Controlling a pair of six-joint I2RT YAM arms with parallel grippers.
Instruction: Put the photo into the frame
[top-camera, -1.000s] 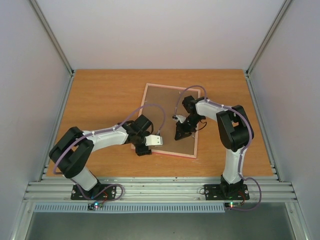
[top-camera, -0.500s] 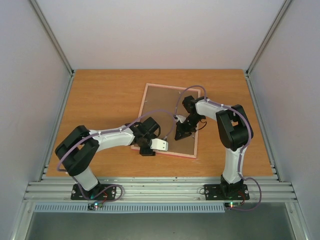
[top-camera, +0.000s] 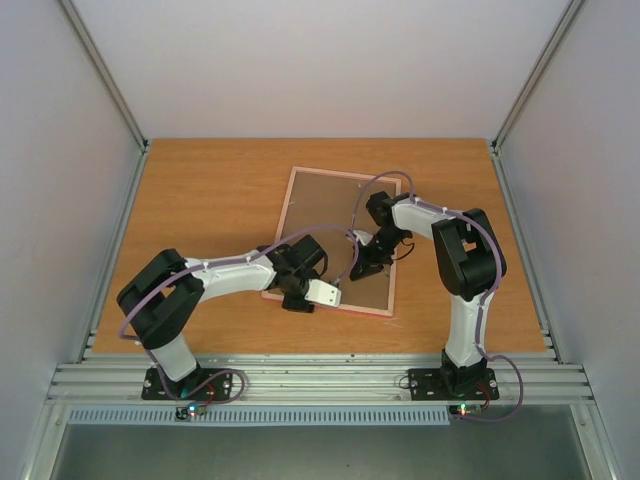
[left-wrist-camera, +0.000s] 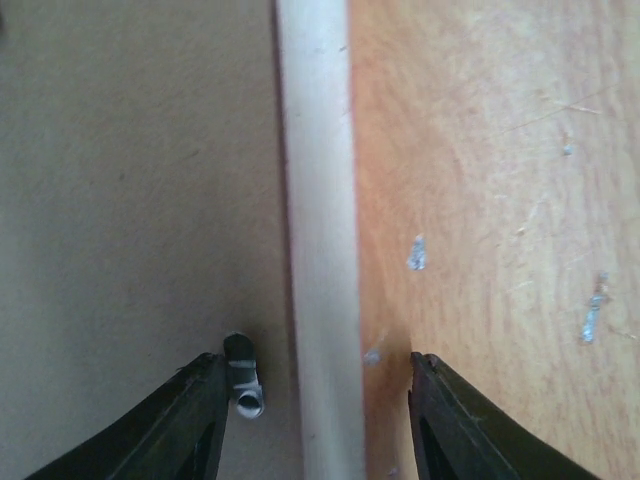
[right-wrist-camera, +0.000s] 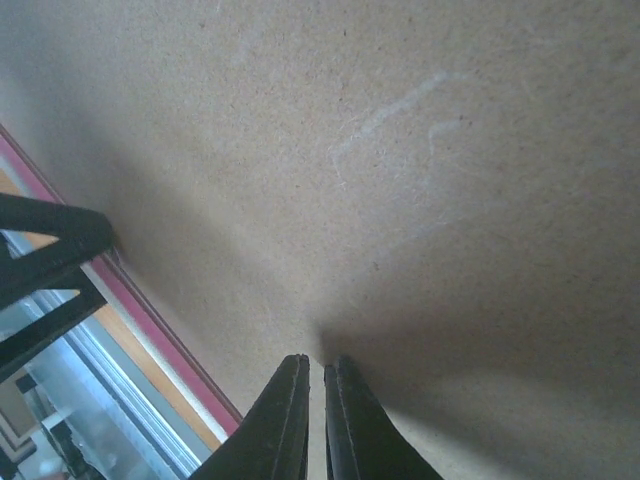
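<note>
The frame (top-camera: 340, 173) lay flat on the tabletop (top-camera: 200, 200), right of centre and skewed to its edges, with the backing board (top-camera: 325, 215) inside it. The left gripper (left-wrist-camera: 316, 370) straddled the frame's near rail near its middle; the right gripper (right-wrist-camera: 314, 365) stood over the board's right half.

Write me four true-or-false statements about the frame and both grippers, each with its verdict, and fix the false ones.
1. The right gripper is shut, its tips over the brown backing board. True.
2. The frame stands upright on its edge. False: it lies flat on the table.
3. The left gripper is open astride the frame's edge, one finger over the board and one over the table. True.
4. The photo shows face up in the frame. False: only the backing board shows, and no photo is in view.
</note>
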